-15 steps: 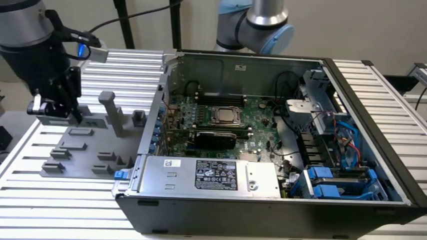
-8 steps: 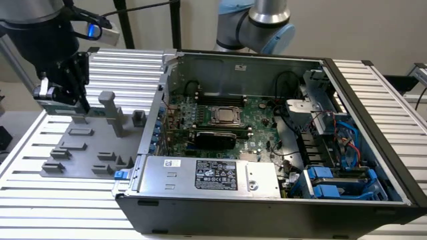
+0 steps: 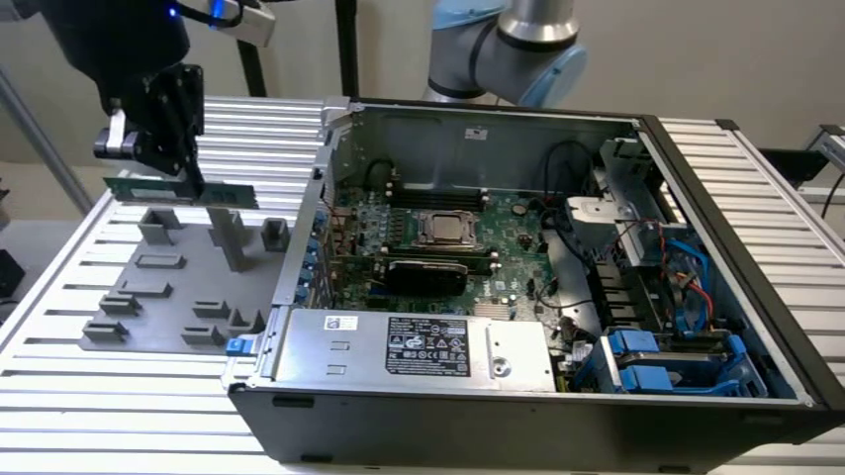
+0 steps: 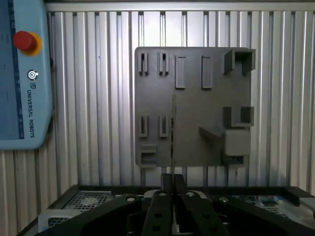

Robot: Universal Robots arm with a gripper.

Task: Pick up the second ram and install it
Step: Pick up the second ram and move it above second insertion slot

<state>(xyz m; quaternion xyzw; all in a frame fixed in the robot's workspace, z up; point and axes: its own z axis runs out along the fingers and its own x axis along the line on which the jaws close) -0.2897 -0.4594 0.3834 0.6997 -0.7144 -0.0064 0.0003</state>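
Clamping one ram (image 3: 142, 188) above one grey tray (image 3: 185, 282), one pincer (image 3: 194, 186).

The holder (image 3: 172, 272) looks matt grey plastic, the ribbed table (image 3: 119, 396) satin metal, the case (image 3: 449, 139) dull metal

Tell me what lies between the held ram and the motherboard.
In the exterior view, the case wall stands between the ram and the motherboard.

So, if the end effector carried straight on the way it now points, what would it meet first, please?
Most likely the flat grey slotted fixture plate: the end effector, shut on the thin green ram stick, points down over it. How far above it hangs is unclear.
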